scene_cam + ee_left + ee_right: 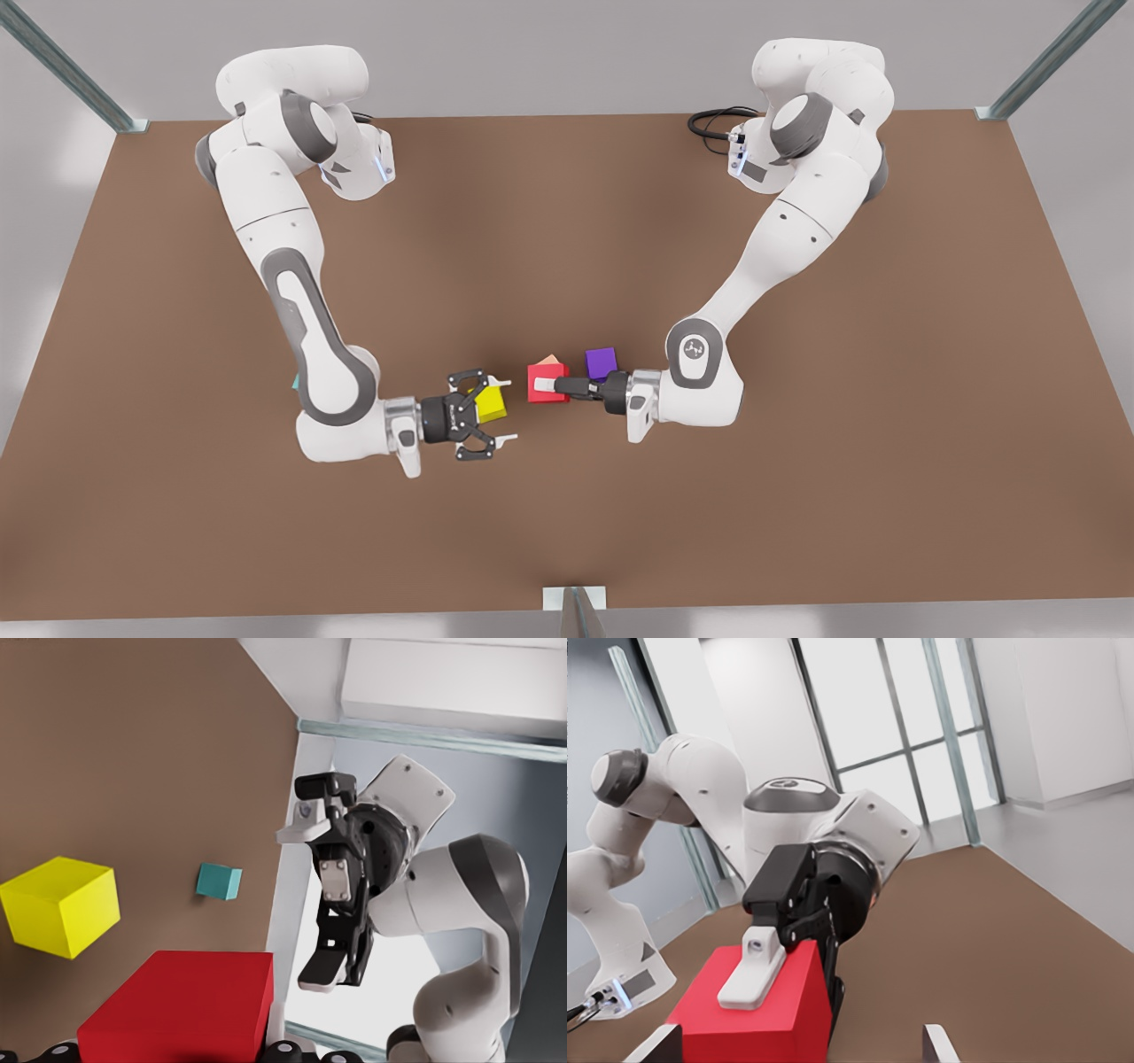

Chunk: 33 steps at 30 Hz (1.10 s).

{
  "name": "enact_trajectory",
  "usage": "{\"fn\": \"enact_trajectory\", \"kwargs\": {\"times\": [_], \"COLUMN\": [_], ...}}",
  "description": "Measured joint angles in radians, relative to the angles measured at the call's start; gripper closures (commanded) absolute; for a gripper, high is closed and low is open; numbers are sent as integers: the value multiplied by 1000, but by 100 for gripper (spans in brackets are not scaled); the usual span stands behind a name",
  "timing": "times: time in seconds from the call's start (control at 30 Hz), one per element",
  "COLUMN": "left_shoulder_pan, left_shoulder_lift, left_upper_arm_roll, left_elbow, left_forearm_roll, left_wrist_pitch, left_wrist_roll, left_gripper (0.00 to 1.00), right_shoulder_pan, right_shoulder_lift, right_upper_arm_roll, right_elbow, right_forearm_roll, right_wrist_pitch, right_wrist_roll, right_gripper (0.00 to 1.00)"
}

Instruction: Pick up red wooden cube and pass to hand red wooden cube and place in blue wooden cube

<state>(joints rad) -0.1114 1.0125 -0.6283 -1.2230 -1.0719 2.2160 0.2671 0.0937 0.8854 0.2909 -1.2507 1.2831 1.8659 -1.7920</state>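
1. The left claw (547, 386) is clamped on the red wooden cube (540, 381), near the middle of the tabletop (567, 221). It looks lifted a little, but that is hard to tell
2. The right claw (506, 411) waits just beside it, on the front view's left. Its fingers are wide apart and point at the cube
3. There is only a small gap between the 2 claws, so the right claw is the one to take the cube next, I think
4. The blue wooden cube (219, 881) sits farther to the front view's left, half hidden by the right arm
5. A yellow cube (492, 404) lies under the right claw. A purple cube (601, 361) and an orange cube (551, 360) lie behind the red one
6. The tabletop is flat brown, in a pale room with metal posts
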Motion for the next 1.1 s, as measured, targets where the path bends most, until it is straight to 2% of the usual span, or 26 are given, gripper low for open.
{"fn": "enact_trajectory", "kwargs": {"times": [0.4, 1.1], "left_shoulder_pan": [-3, -5], "left_shoulder_lift": [0, 1], "left_upper_arm_roll": [0, 0], "left_elbow": [0, 0], "left_forearm_roll": [-14, -15], "left_wrist_pitch": [30, 42], "left_wrist_roll": [77, 132], "left_gripper": [45, 45], "right_shoulder_pan": [-6, 57], "right_shoulder_lift": [-38, -3], "right_upper_arm_roll": [22, 24], "right_elbow": [-111, -115], "right_forearm_roll": [14, 92], "right_wrist_pitch": [-1, 30], "right_wrist_roll": [-146, -259], "right_gripper": [0, 0]}}
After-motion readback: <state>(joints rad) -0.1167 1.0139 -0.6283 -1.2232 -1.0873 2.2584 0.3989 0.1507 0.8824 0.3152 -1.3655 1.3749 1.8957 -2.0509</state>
